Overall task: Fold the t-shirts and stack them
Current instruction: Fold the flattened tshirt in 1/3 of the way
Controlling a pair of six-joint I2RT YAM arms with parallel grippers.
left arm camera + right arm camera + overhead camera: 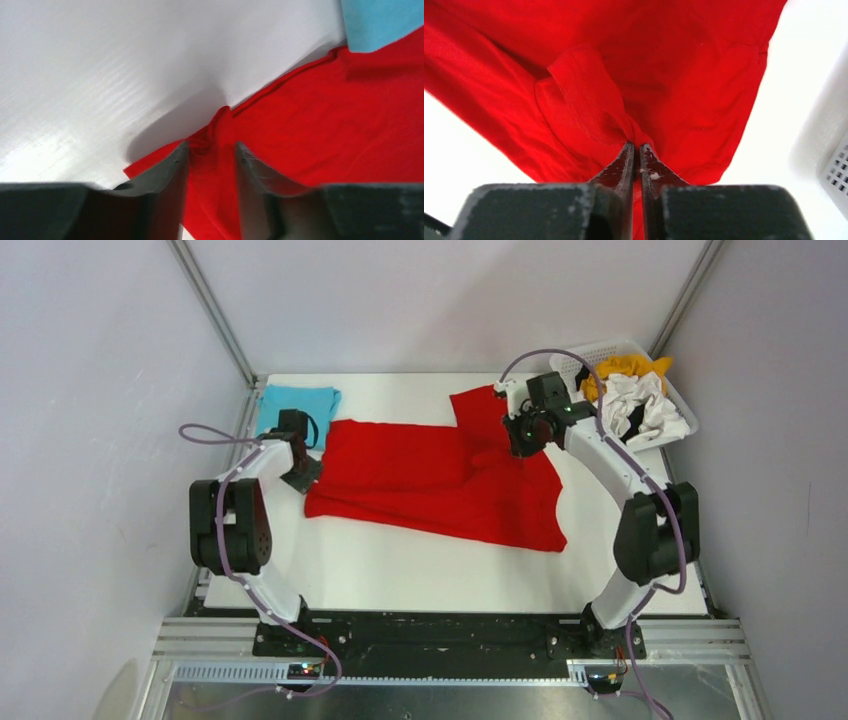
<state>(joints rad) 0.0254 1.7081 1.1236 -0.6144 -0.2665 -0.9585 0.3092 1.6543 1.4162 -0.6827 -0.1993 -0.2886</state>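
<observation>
Bright red soft cloth t-shirt (430, 485) lay spread across the white bench (400, 580), just beside a folded turquoise-blue cloth t-shirt (300, 403), its right part pinched in the closed right fingers (621, 165), probably to start a fold, while the left fingers (165, 185) stood slightly parted astride its left edge, clamping nothing.

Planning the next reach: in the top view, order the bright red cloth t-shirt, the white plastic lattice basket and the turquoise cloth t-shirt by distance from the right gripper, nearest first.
1. bright red cloth t-shirt: mid-table, pinched in the right gripper.
2. white plastic lattice basket: far right corner.
3. turquoise cloth t-shirt: far left corner.
</observation>
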